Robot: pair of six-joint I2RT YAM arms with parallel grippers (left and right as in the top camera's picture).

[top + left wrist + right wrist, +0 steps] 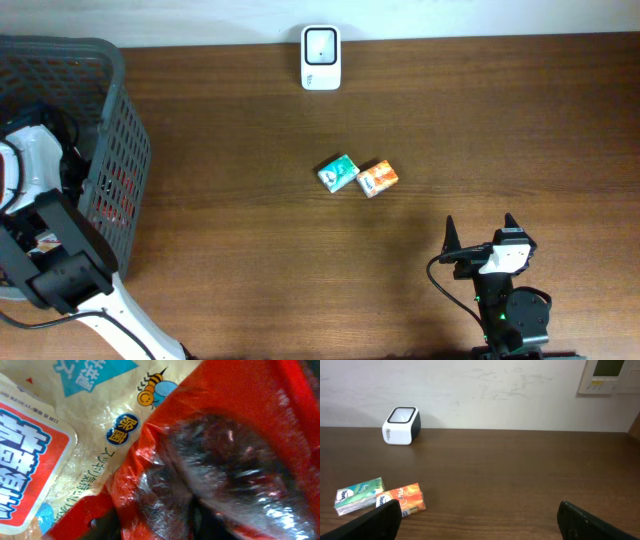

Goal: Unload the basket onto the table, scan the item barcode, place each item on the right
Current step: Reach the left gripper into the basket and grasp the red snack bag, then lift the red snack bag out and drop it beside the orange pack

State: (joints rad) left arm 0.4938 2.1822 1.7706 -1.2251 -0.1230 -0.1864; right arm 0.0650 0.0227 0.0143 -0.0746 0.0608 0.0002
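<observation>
The white barcode scanner stands at the table's far edge, also visible in the right wrist view as scanner. Mid-table lie a green carton and an orange carton, touching side by side. My left arm reaches down into the grey basket, its gripper hidden there. Its wrist view is filled by a shiny red packet pressed close to the lens, over a cream packet. My right gripper stands open at the front right, nothing between its fingers.
The basket takes up the left end of the table and holds several packets. In the right wrist view the green carton and orange carton lie left of my open gripper. A wall panel hangs behind.
</observation>
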